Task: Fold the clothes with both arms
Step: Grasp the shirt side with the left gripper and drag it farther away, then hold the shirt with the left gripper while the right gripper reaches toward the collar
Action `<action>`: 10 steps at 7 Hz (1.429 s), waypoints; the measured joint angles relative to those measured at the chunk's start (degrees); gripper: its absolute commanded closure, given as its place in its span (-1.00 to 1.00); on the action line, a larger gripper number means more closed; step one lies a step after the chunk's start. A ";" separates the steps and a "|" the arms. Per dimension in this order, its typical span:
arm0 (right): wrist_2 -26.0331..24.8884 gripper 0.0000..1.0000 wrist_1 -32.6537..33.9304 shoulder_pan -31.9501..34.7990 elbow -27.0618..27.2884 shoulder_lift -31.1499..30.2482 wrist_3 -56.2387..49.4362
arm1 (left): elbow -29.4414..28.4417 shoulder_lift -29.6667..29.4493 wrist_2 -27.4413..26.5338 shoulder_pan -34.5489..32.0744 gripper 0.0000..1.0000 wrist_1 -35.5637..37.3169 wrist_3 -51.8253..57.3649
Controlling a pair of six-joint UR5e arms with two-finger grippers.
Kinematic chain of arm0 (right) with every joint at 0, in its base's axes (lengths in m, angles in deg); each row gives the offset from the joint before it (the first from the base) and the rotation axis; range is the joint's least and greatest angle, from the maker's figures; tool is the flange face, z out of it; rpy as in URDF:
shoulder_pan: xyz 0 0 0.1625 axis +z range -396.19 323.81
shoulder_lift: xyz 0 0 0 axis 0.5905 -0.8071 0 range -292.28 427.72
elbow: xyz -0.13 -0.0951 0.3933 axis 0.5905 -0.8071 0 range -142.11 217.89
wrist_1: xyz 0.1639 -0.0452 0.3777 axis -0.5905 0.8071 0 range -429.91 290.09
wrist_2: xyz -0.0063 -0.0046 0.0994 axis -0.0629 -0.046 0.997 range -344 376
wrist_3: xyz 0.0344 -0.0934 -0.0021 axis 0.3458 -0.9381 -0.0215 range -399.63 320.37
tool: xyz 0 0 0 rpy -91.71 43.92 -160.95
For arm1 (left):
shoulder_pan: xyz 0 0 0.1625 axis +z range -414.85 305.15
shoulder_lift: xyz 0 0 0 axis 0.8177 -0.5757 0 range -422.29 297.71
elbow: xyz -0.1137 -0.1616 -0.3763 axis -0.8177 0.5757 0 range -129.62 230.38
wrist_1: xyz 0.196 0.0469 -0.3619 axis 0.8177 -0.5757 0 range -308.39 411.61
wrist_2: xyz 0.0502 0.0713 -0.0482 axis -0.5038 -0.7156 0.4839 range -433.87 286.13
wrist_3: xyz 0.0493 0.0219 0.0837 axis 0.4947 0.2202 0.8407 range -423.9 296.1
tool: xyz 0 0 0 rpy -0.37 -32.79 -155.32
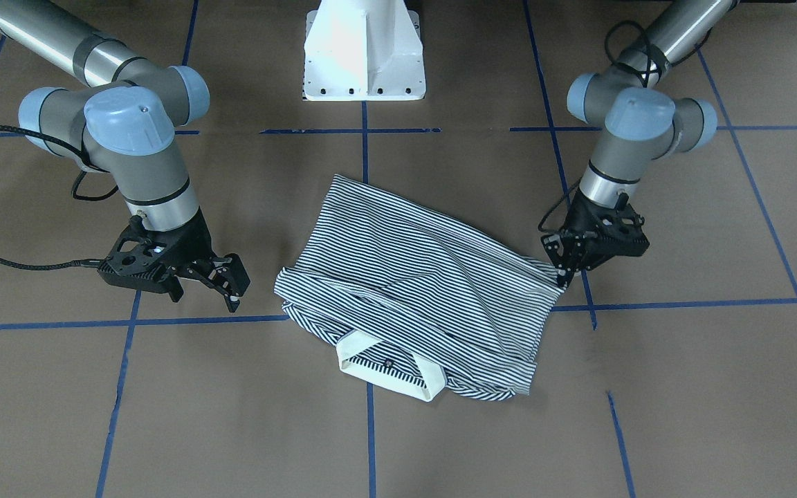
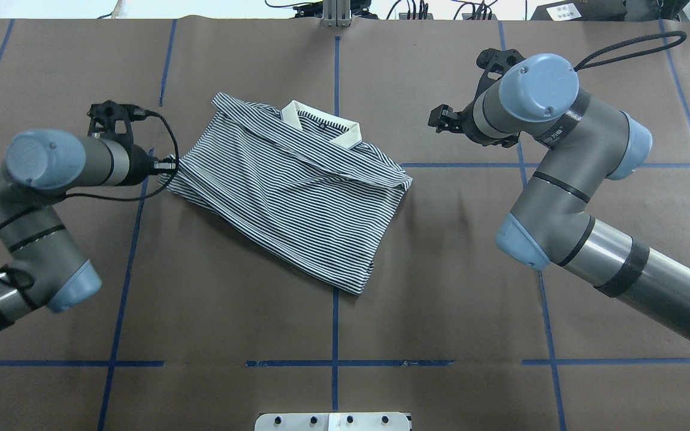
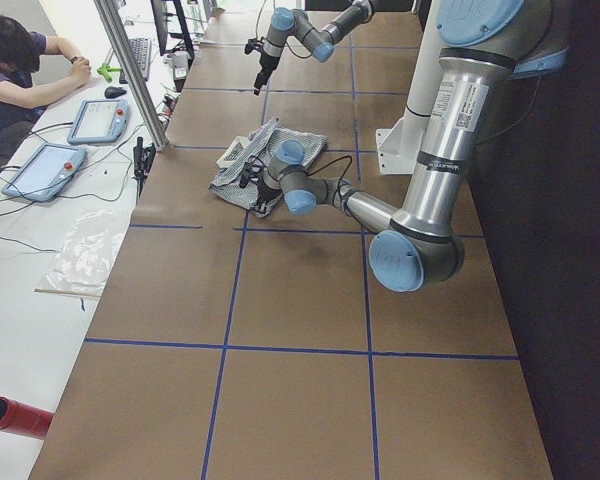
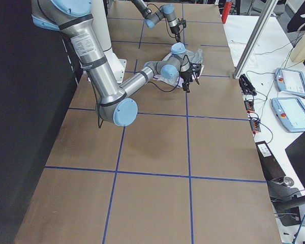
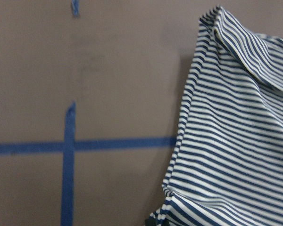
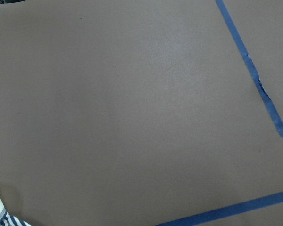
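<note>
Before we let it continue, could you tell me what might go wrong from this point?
The left gripper is at a corner of the polo shirt while the right gripper hangs clear of it; a one-sided pull might drag or skew the whole shirt.
The shirt lies crooked and wrinkled; another fold could lock that in.

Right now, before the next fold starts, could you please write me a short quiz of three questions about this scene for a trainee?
1. True or false: the right pincer touches the polo shirt.
2. On which side of the shirt does the white collar lie? A) toward the white base B) away from it
3. Which pincer is at a corner of the shirt?
Key: 1 false, it stands apart; 2 B; 3 the left pincer.
</note>
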 measured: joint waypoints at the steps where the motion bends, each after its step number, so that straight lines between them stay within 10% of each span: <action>1: 0.00 -1.00 0.00 -0.02 0.01 0.09 0.04 | -11.06 -8.69 -1.04 -3.20 1.00 -0.48 1.62; 3: 0.00 -1.00 0.00 -0.06 0.08 0.25 0.19 | -27.44 -20.64 -5.50 -7.64 1.00 -2.49 5.32; 4: -0.02 -1.00 0.00 -0.06 0.08 0.24 0.22 | -30.21 -21.91 -6.44 -9.29 0.32 -3.48 7.98; 5: -0.09 -1.00 0.00 -0.15 0.05 0.30 0.24 | -31.09 -21.50 -6.71 -10.00 -0.99 -4.19 9.45; 10: -1.93 -0.98 -0.43 -1.29 -9.97 11.07 8.69 | -26.39 -17.41 0.14 -11.73 -1.00 -6.08 18.00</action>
